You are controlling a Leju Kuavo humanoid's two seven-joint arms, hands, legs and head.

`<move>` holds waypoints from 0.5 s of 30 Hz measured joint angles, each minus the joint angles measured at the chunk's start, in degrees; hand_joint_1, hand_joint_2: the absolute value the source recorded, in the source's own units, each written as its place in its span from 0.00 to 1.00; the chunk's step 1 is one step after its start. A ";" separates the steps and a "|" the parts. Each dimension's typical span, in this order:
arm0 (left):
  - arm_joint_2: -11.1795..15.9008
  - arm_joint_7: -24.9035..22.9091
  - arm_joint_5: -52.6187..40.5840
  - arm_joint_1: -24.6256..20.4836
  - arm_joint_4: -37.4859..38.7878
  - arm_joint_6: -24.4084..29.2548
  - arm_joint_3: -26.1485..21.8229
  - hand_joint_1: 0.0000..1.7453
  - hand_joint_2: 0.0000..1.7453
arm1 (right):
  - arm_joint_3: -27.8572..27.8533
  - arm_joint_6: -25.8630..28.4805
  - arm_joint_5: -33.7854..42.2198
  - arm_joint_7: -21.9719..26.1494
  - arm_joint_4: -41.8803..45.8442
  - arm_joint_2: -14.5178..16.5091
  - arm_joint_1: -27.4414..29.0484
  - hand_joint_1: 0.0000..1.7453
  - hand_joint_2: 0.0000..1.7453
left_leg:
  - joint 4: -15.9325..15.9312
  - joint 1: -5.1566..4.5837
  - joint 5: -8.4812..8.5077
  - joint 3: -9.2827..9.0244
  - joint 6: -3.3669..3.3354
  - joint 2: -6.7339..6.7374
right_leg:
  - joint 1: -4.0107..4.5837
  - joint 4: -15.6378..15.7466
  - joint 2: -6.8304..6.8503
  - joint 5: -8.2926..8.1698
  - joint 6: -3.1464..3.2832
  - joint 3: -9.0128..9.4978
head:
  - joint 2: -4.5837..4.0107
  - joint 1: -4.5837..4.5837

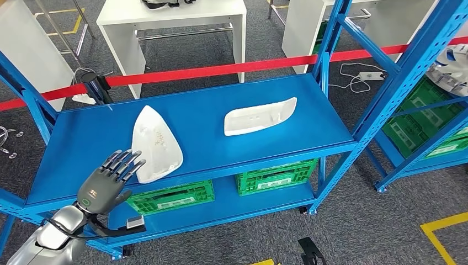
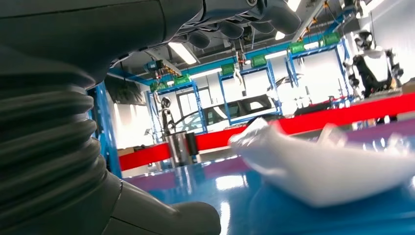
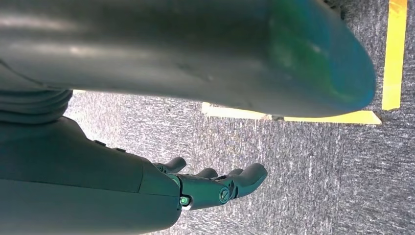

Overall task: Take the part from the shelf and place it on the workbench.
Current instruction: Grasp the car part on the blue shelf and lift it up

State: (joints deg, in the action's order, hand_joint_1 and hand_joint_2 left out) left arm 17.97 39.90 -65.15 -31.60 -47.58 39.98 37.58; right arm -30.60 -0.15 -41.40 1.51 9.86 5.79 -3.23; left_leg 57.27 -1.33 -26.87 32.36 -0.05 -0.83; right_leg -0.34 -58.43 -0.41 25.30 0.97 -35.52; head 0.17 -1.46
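Blue steel shelf (image 1: 232, 110), top deck: white moulded parts, two.
- Near part (image 1: 155, 144): roughly triangular shell, lying flat at the front edge of the deck, left of centre, its wide end overhanging or flush with the front lip. In the left wrist view it (image 2: 323, 164) shows blurred on the glossy blue deck.
- Far part (image 1: 258, 116): longer, tray-like shell, lying toward the middle of the deck, right of the first and well apart from it.

Lower deck of the same shelf: green plastic crates, two, side by side, one (image 1: 174, 199) under the left half, one (image 1: 277, 175) under the right half.

Second blue shelf (image 1: 436, 61) at the right: green crates (image 1: 425, 121) on its lower level; count not clear.

Red barrier tape (image 1: 221, 70), one strip, running behind the shelf. White tables (image 1: 171, 16) behind it, two.

Left hand (image 1: 110, 179): fingers spread, holding nothing, fingertips just at the left edge of the near part; contact cannot be told.

Right hand (image 3: 215, 186): fingers loosely extended and apart, holding nothing, hanging over grey carpet with yellow floor tape (image 3: 396, 49).
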 joint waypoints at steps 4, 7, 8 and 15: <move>-1.05 0.10 1.62 0.28 -1.78 0.00 0.28 0.00 1.00 | -0.09 0.05 -0.03 -0.14 0.00 0.00 -0.02 0.00 0.00 | 0.00 0.00 0.00 -0.01 0.00 0.02 | 0.00 0.00 0.01 0.00 0.00 0.00 | 0.00 0.00; -2.06 0.10 1.55 0.51 -2.52 0.00 0.47 0.00 1.00 | -0.13 0.07 -0.07 -0.15 0.00 0.00 -0.02 0.00 0.00 | 0.00 0.00 0.00 -0.02 0.00 0.01 | 0.00 0.00 0.01 0.00 0.00 0.01 | 0.00 0.00; -2.38 0.10 1.51 0.56 -2.67 0.00 0.52 0.00 1.00 | -0.14 0.07 -0.08 -0.14 0.00 0.00 -0.02 0.00 0.00 | 0.00 0.01 0.00 -0.02 0.00 0.01 | 0.01 0.00 0.01 0.00 0.00 0.01 | 0.00 0.00; -3.81 0.10 1.73 0.60 -2.93 0.00 0.74 0.00 1.00 | -0.23 0.15 -0.10 -0.16 0.00 0.00 -0.02 0.00 0.00 | 0.00 0.01 0.00 -0.02 0.00 0.02 | 0.01 0.00 0.00 0.00 0.00 0.00 | 0.00 0.00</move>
State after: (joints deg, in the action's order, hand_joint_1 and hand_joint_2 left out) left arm 14.15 40.00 -63.42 -31.00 -50.51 39.98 38.32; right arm -30.83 0.00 -41.50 1.36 9.86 5.79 -3.25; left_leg 57.26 -1.32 -26.87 32.34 -0.05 -0.81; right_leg -0.33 -58.43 -0.40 25.30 0.97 -35.52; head 0.17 -1.46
